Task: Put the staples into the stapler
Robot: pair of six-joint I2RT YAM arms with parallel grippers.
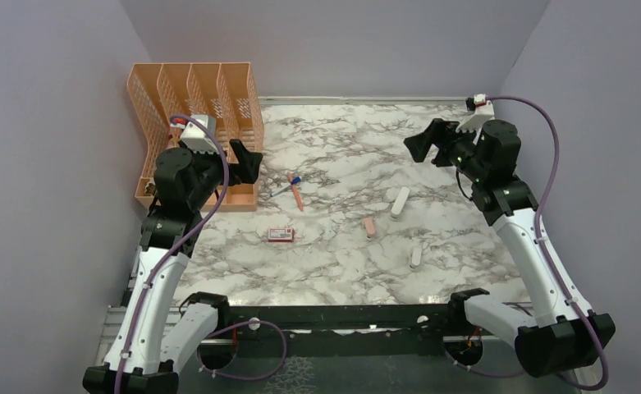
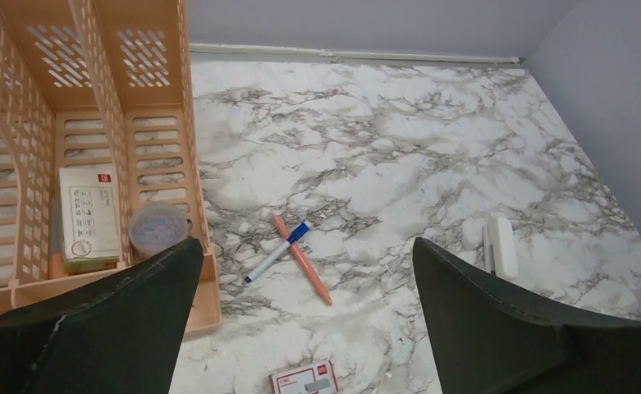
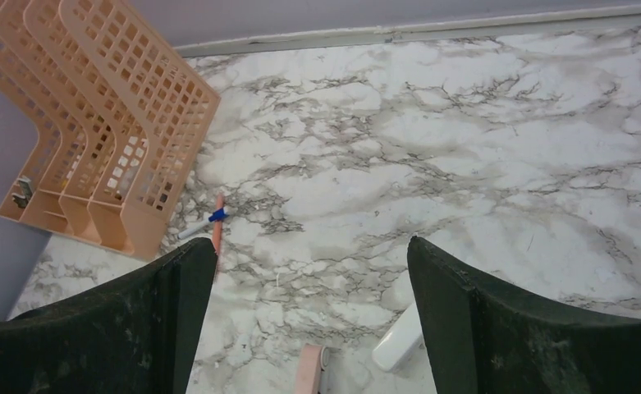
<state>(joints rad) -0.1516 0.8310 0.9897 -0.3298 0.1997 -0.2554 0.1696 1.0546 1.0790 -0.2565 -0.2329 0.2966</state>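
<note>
The slim white stapler (image 1: 400, 202) lies right of the table's middle, also in the left wrist view (image 2: 501, 246) and the right wrist view (image 3: 399, 345). The small red-and-white staples box (image 1: 281, 235) lies flat near the middle, at the lower edge of the left wrist view (image 2: 304, 379). The staples themselves are hidden. My left gripper (image 1: 251, 162) (image 2: 306, 243) hangs open beside the organizer, above the table, holding nothing. My right gripper (image 1: 417, 146) (image 3: 310, 242) hangs open over the back right, empty.
An orange desk organizer (image 1: 194, 123) (image 2: 95, 164) stands at the back left with a card and a small tub in it. An orange pen (image 1: 297, 195) and a blue-capped pen (image 2: 276, 252) lie crossed. A pink block (image 1: 370, 226) (image 3: 310, 369) and a small pale bar (image 1: 416, 256) lie near the stapler.
</note>
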